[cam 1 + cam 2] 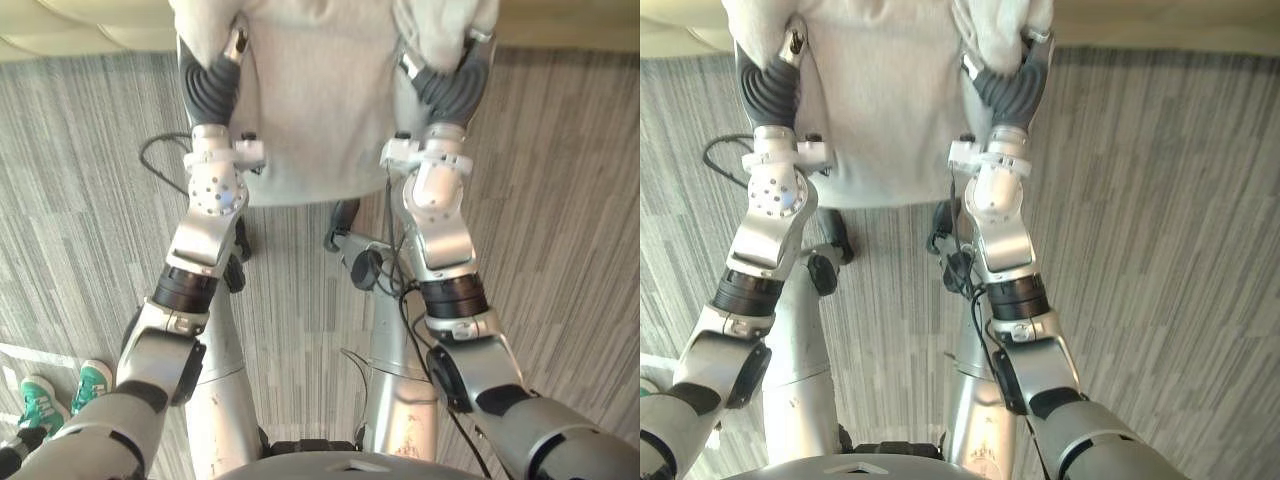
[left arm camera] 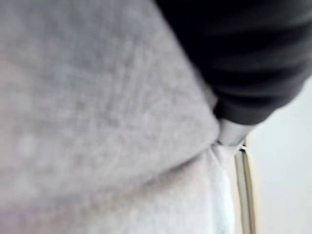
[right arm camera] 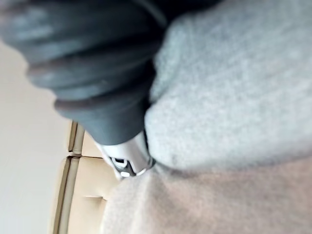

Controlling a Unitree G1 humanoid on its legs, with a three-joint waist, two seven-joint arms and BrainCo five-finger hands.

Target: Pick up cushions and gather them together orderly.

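Note:
A large light grey cushion hangs in front of me above the floor, held up between both hands. My left hand presses into its left side and my right hand into its right side, where the cloth folds over the hand. The left wrist view has the cushion close against the hand's dark cover. The right wrist view likewise has the cushion bulging beside the dark cover.
A cream sofa runs along the far edge beyond the cushion, and its padded surface is also in the right wrist view. Grey striped carpet covers the floor. A person's green and white shoes stand at the lower left.

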